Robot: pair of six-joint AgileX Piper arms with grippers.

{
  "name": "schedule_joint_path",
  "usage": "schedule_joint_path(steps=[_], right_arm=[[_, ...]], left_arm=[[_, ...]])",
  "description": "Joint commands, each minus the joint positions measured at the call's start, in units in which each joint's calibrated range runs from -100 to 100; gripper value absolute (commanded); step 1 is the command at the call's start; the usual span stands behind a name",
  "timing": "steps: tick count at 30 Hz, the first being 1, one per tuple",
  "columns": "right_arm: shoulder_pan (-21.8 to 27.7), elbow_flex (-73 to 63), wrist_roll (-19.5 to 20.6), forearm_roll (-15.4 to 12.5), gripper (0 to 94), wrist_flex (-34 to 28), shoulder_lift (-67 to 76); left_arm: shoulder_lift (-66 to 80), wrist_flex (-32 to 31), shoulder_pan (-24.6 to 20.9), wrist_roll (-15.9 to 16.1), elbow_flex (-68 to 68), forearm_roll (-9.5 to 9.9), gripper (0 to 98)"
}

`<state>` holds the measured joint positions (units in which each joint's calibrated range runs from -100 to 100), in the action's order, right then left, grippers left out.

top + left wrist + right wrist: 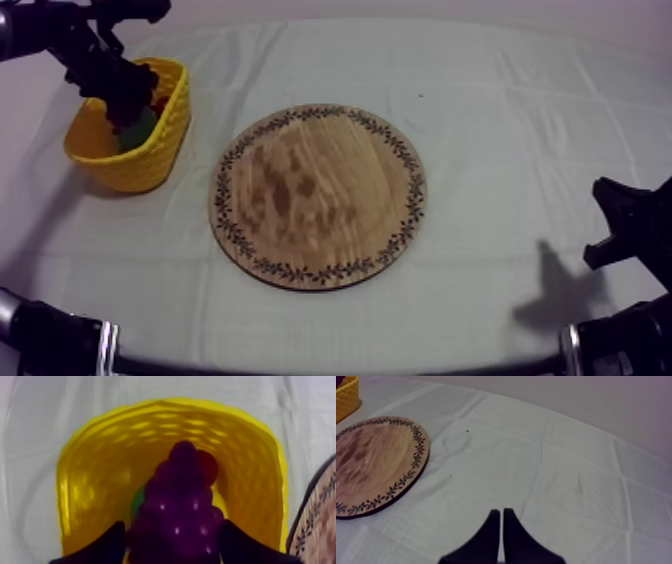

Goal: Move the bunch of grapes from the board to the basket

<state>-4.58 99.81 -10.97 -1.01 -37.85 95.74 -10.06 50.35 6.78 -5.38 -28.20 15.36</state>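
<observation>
The purple bunch of grapes (181, 501) is between the black fingers (102, 546) of my left gripper (172, 523), which is opening, inside the mouth of the yellow basket (100, 451). From above, my left gripper (125, 92) reaches down into the yellow basket (150, 165) at the far left. The round wooden board (318, 196) lies bare at the table's middle. My right gripper (501, 521) is shut on nothing, its fingers a narrow wedge over the cloth; in the top view it (612, 225) sits low at the right.
In the basket, a small red fruit (209, 466) and something green (136, 501) lie under the grapes. The board's patterned rim (315, 516) is just beside the basket. From the right wrist, the board (371, 461) and a basket corner (346, 398) lie beyond open cloth.
</observation>
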Motion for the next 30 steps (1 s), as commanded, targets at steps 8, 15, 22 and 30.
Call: schedule_joint_path(steps=[8,15,22,30], right_arm=[[-0.02,-0.03,0.0,0.01,0.4,0.03,0.01],[-0.02,-0.03,0.0,0.01,0.4,0.03,0.01],[-0.02,-0.03,0.01,0.01,0.4,0.03,0.01],[-0.02,-0.03,0.0,0.01,0.4,0.03,0.01]], left_arm=[[7.59,-6.95,-1.55,-5.48,-1.7,0.11,63.7],[21.16,-15.3,-4.61,-6.42,-3.89,-2.15,17.8],[39.7,-19.97,-6.25,-6.79,-12.54,-3.48,1.5],[66.5,-23.98,-6.77,-5.02,-36.9,-4.8,0.1]])
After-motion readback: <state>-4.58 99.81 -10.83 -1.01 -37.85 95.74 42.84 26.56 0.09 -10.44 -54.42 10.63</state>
